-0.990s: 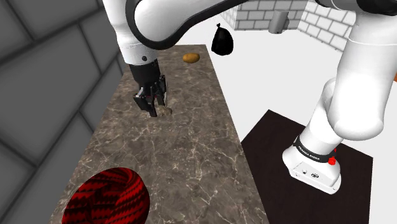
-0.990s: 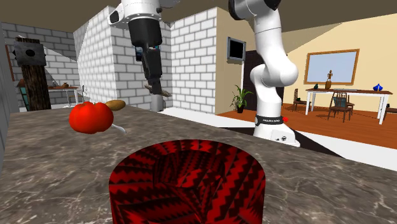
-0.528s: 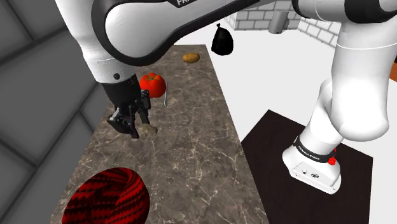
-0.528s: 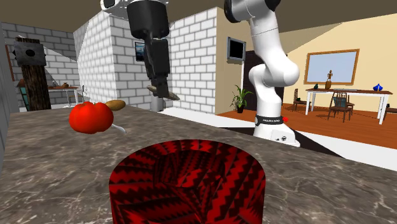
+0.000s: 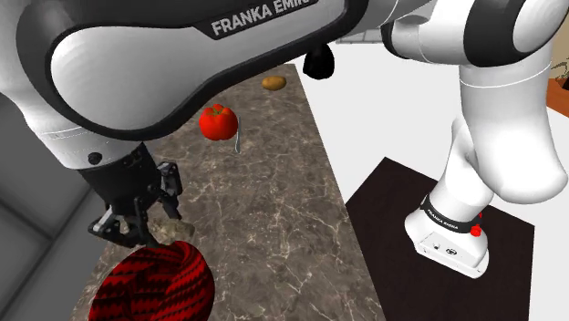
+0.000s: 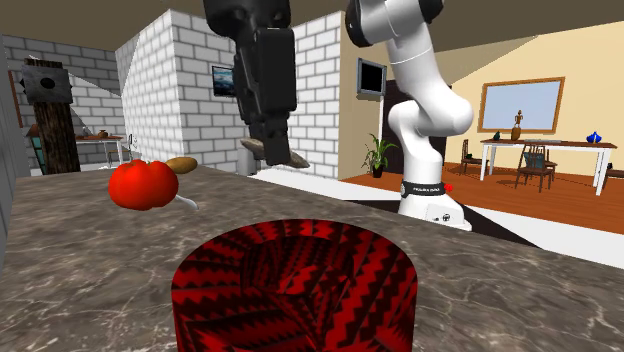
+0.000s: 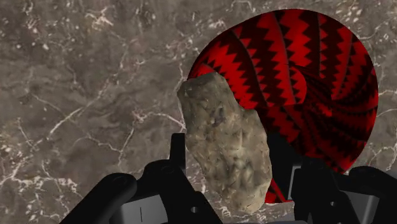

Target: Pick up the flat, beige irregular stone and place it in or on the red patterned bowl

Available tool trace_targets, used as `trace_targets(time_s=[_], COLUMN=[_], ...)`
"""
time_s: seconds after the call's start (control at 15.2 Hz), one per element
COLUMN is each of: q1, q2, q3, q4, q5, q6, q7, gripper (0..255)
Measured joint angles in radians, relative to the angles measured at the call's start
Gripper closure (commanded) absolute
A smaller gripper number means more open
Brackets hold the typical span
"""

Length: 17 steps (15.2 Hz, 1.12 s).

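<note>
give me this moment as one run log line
gripper: shut on stone | stone: aloft near red bowl rim | placed: no

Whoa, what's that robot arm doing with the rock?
The white robot arm's black tool is shut on a flat beige stone and holds it in the air above the marbled brown table. The stone hangs close to the edge of the red patterned bowl, but it is not inside the bowl yet. A red tomato sits farther along the table, away from the tool.
</note>
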Motion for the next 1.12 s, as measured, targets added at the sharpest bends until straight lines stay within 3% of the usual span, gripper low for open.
trace_targets(time_s=[0.4, 1.12], q1=[0.140, 0.132], q2=[0.174, 0.197], q3=[-0.007, -0.013], q4=[0.259, 0.148], q5=[-0.055, -0.064], q6=[-0.082, 0.047], q7=[0.086, 0.096], gripper=[255, 255])
